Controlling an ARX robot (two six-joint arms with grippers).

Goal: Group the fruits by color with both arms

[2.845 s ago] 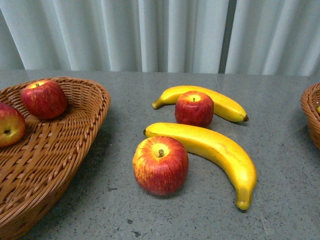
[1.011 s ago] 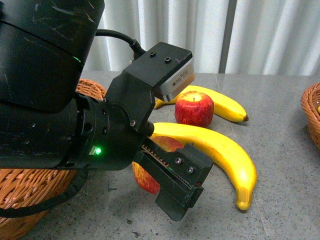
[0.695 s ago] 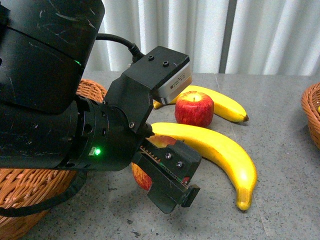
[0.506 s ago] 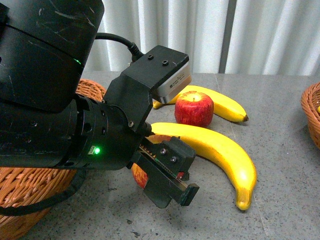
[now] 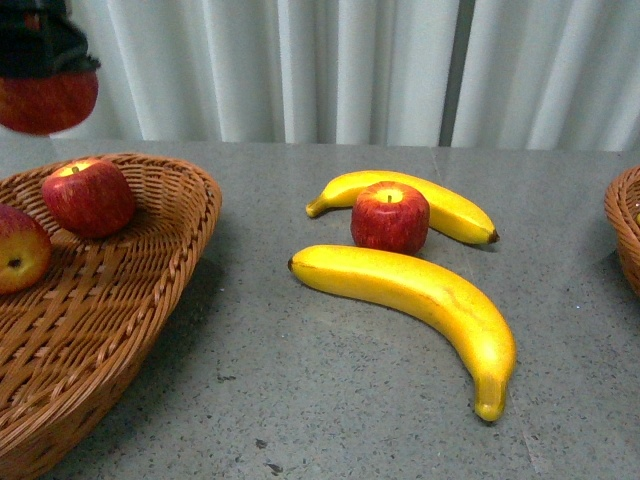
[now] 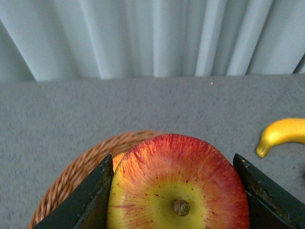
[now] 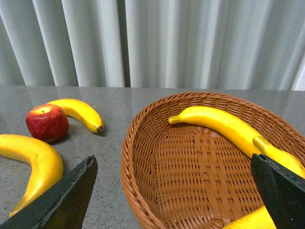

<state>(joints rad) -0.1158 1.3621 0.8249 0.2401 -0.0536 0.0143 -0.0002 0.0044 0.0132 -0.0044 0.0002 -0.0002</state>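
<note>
My left gripper (image 6: 177, 193) is shut on a red-and-yellow apple (image 6: 176, 167), stem facing the camera. In the front view that apple (image 5: 45, 100) hangs at the top left, above the left wicker basket (image 5: 160, 230). Two apples (image 5: 88, 198) (image 5: 20, 250) lie in that basket. On the table another apple (image 5: 390, 217) rests against the far banana (image 5: 455, 208), and a longer banana (image 5: 420, 295) lies in front. My right gripper (image 7: 174, 191) is open and empty over the right basket (image 7: 138, 162), which holds bananas (image 7: 224, 124).
The grey table (image 5: 300, 400) runs back to a white curtain (image 5: 350, 60). Only the right basket's rim (image 5: 625, 230) shows at the front view's right edge. The left basket's rim (image 6: 81, 167) shows behind and to the left of the held apple in the left wrist view.
The left arm, earlier filling the front view with its fingers around the near apple, has risen up and to the left with that apple. The apple's spot beside the long banana is bare.
</note>
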